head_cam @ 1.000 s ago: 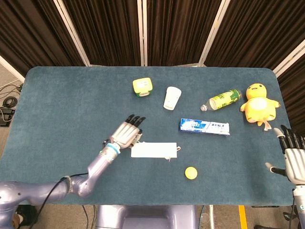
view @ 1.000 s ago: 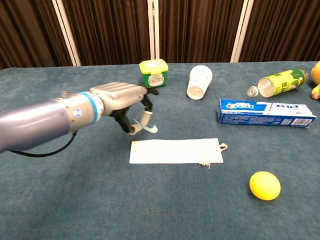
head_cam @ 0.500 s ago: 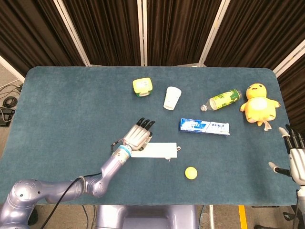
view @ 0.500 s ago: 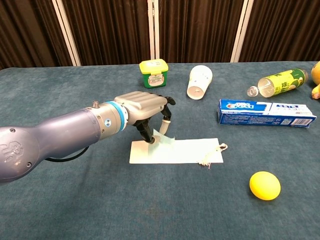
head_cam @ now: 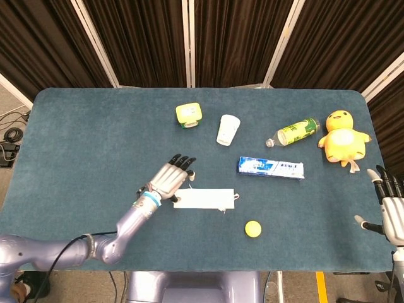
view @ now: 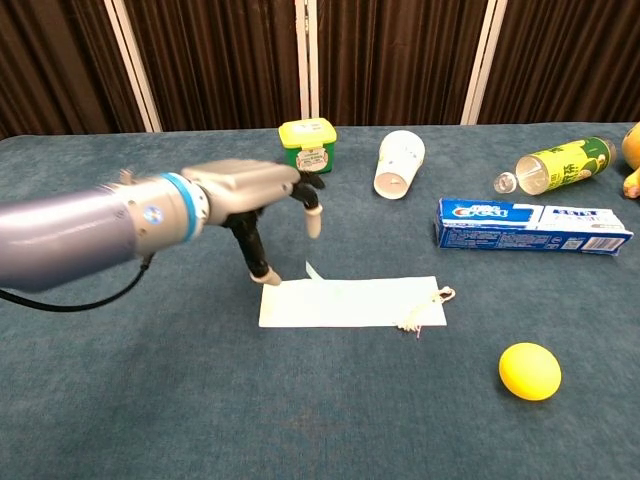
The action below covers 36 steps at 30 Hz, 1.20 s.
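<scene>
A white rectangular sheet (head_cam: 204, 199) (view: 350, 302) with a short string at its right end lies flat on the blue table (head_cam: 88, 145). My left hand (head_cam: 169, 180) (view: 255, 195) hovers at the sheet's left end, fingers apart and holding nothing. One fingertip (view: 270, 277) reaches down to the sheet's far left corner; a small flap (view: 312, 270) stands up at the far edge, right of that corner. My right hand (head_cam: 391, 211) shows only in the head view, at the table's right edge, fingers spread and holding nothing.
Behind the sheet lie a blue toothpaste box (head_cam: 271, 167) (view: 533, 226), a tipped white cup (head_cam: 228, 129) (view: 399, 164), a yellow-green tub (head_cam: 188, 115) (view: 307, 146) and a lying bottle (head_cam: 293, 132) (view: 555, 164). A yellow plush chick (head_cam: 343, 137) sits far right. A yellow ball (head_cam: 253, 228) (view: 529, 371) lies in front.
My left hand went from beside the sheet to over its left end, then drew back left and opened its fingers wider. The sheet's far edge, in from the left corner, now shows a small raised flap.
</scene>
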Motion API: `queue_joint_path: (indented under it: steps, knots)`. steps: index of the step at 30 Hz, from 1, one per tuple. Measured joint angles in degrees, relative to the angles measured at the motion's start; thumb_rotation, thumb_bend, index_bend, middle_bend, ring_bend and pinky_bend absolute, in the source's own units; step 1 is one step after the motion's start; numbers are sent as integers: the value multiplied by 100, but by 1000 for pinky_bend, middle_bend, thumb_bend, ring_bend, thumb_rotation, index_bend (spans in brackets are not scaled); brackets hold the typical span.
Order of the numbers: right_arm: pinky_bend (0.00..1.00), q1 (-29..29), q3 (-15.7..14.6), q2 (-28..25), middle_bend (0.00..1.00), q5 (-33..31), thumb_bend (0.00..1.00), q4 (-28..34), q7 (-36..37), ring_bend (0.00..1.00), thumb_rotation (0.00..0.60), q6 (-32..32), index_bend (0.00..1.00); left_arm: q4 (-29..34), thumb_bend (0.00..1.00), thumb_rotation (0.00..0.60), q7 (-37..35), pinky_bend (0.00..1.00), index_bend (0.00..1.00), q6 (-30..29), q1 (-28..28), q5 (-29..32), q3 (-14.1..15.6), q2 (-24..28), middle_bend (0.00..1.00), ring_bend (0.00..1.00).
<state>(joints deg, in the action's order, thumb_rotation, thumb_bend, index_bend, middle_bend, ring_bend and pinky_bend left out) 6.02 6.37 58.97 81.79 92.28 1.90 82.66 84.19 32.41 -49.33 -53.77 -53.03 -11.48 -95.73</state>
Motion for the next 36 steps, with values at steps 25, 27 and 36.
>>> queue_joint_path:
  steps: [25,27,36]
  knots:
    - [0,1932,191,172,0,-4,689,553,-586,0,600,-2773,125,1922,0,600,-470,0,0,-3300,2748,-750,758,2897,0,0]
    - [0,2217,243,276,0,-113,699,579,-694,0,600,-3132,125,1931,0,600,-527,0,0,-3377,2869,-752,785,2927,0,0]
    - [0,3301,419,914,0,-1132,739,611,-1471,0,600,-4253,152,1937,0,600,-573,0,0,-3571,3119,-982,799,2896,0,0]
